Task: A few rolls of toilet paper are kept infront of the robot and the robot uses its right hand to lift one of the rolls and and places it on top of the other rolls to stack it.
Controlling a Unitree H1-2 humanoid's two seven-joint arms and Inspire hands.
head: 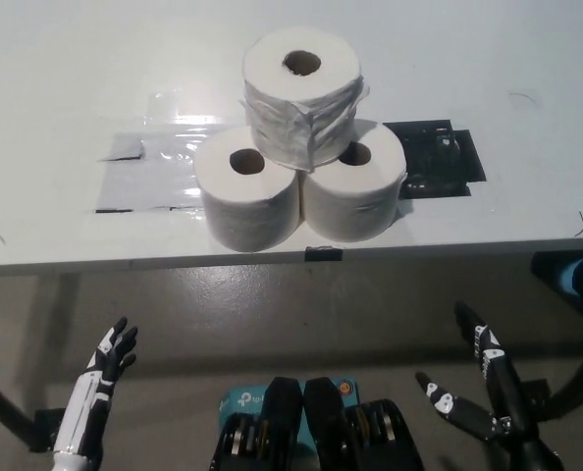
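Nearest, below the table's front edge and over the floor, two hands are recorded. The white left hand (103,368) is seen at the lower left, held upright with its fingers spread and nothing in it. The black right hand (480,392) is seen at the lower right, likewise empty, its fingers splayed apart and pointing up toward the table. Neither hand is touching the table or any roll.

Next, the white table (56,78) is noted, its front edge crossing the whole view. A small dark clip or tab (323,253) is fixed on that edge, just below the rolls.

Close to the front edge, near its middle, two toilet paper rolls are stood on end, touching side by side: the lower left roll (248,201) and the lower right roll (354,196), each with its core hole facing up.

A third item, the top roll (302,93), is set upright across the pair, resting on the inner rims of both; its outer wrap is loose and wrinkled.

Under and beside the rolls, a patch of clear shiny film (149,167) is stuck to the surface toward the left edge, and a black rectangular mat (439,162) lies flat toward the right edge, partly hidden by the lower right roll
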